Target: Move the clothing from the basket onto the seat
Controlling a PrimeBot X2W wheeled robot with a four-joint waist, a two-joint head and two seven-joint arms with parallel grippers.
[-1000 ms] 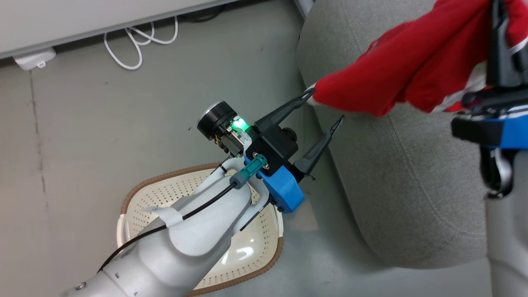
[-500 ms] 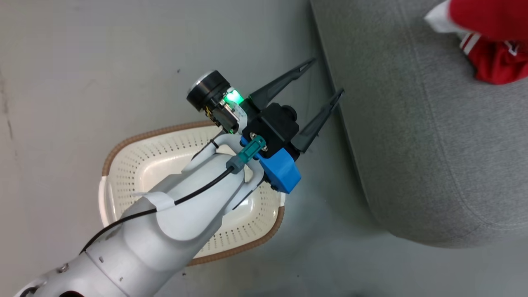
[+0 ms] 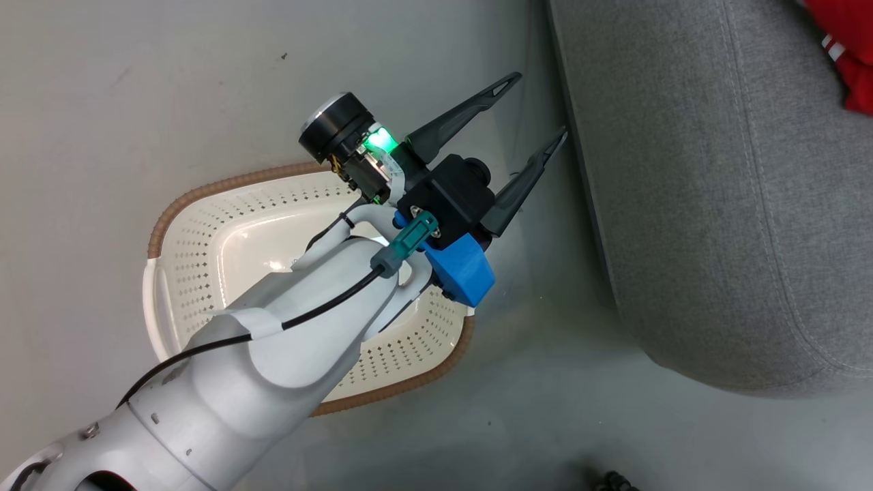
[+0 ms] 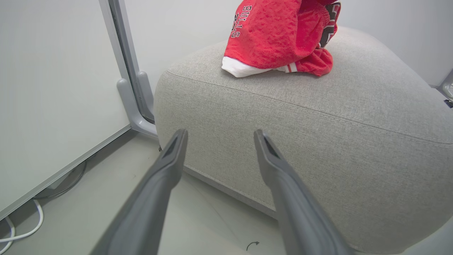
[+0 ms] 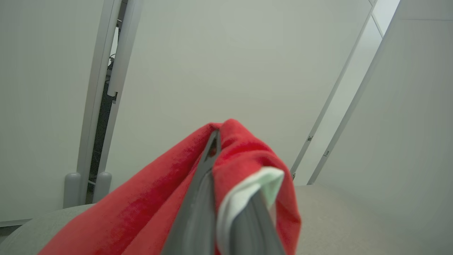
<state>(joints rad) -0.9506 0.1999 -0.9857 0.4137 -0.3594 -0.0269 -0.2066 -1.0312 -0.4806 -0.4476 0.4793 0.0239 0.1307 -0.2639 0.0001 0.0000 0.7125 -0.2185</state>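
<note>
Now red clothing (image 4: 276, 35) sits on the grey seat (image 3: 682, 204), which is just right of the cream basket (image 3: 198, 245).
Crumpled and mesh-textured, lettered "BULLS", it tops the woven, rounded seat. The left hand (image 3: 537, 106) gapes wide over the perforated basket's braided right rim. The right hand (image 5: 233, 166) pinches a fuzzy red garment (image 5: 141, 202) with a white band.

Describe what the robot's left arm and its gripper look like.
The left arm is a smooth white shell with a thin black cable strapped along it, ending in a teal plug. The left gripper has a black body, a blue block, a lit green lamp, a round black, silver-capped cylinder and two long, dark, tapering jaws.
</note>
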